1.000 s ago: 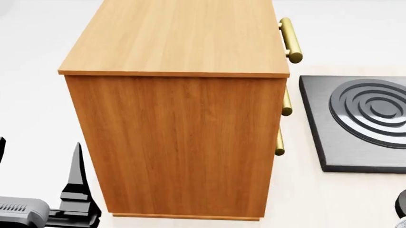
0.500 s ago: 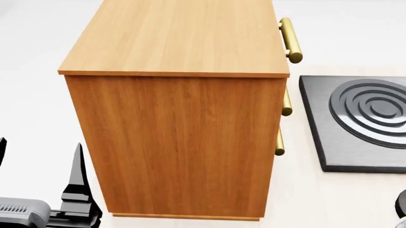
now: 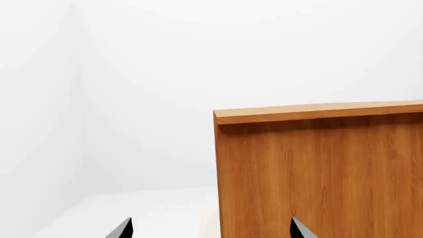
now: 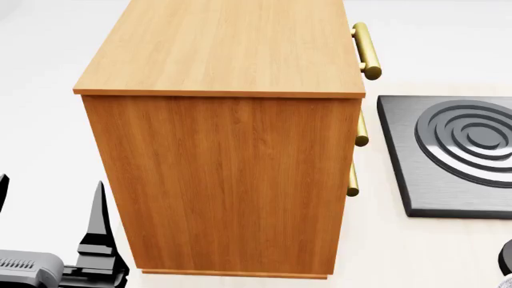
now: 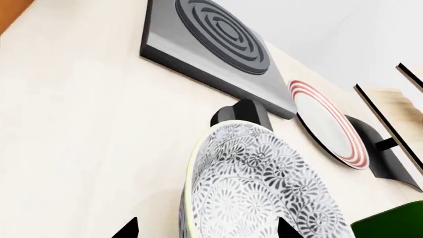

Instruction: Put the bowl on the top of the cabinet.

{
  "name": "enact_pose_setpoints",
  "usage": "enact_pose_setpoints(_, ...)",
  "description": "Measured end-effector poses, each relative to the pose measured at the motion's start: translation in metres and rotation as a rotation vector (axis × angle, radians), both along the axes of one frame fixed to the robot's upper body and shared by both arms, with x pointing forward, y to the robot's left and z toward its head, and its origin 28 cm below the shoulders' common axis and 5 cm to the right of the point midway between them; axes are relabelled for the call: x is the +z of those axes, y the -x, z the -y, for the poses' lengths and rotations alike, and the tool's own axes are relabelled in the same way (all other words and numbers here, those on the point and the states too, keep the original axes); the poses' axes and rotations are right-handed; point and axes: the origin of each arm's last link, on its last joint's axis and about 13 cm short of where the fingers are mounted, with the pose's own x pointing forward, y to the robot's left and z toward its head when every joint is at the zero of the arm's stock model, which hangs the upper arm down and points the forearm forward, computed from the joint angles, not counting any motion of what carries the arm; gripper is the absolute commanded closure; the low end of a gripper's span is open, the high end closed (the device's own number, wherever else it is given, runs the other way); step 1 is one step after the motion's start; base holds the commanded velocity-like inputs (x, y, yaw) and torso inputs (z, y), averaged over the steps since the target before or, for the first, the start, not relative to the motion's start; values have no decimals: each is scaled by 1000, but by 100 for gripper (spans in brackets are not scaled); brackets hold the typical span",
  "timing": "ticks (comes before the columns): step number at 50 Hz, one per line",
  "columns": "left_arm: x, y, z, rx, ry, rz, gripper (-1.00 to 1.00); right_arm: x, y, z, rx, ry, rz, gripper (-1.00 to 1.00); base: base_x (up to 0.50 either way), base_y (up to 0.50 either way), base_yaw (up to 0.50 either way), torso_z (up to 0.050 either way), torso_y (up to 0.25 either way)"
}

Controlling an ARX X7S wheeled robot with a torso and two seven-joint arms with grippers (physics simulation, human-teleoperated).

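Note:
The bowl (image 5: pixel 264 193), white with a dense grey floral pattern, fills the near part of the right wrist view and just shows at the bottom right corner of the head view. My right gripper (image 5: pixel 206 230) is open. Its two black fingertips (image 5: pixel 129 231) stand wide apart on either side of the bowl's rim, and I cannot tell whether they touch it. The cabinet (image 4: pixel 224 150) of orange-brown wood stands in the middle of the head view, its lighter top (image 4: pixel 232 45) bare. My left gripper (image 4: pixel 50 180) is open and empty, low beside the cabinet's (image 3: pixel 317 168) left side.
A dark grey slab with raised concentric rings (image 4: pixel 460 153) lies right of the cabinet, next to its brass handles (image 4: pixel 366 51). Beyond the bowl are the slab (image 5: pixel 211 44), a white plate with red rings (image 5: pixel 330 124), a black base (image 5: pixel 390 153) and something green (image 5: pixel 390 223).
My left gripper has sunk very slightly in the head view. The cabinet and the slab have not moved.

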Motion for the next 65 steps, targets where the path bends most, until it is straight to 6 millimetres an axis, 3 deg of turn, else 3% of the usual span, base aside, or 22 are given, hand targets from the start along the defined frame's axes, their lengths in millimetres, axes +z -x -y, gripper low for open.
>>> enact_pose_setpoints(65, 0, 1, 0, 1, 1, 0, -100, -9, -4, 2, -9, -6, -13, -100, 0, 0, 0, 0, 0)
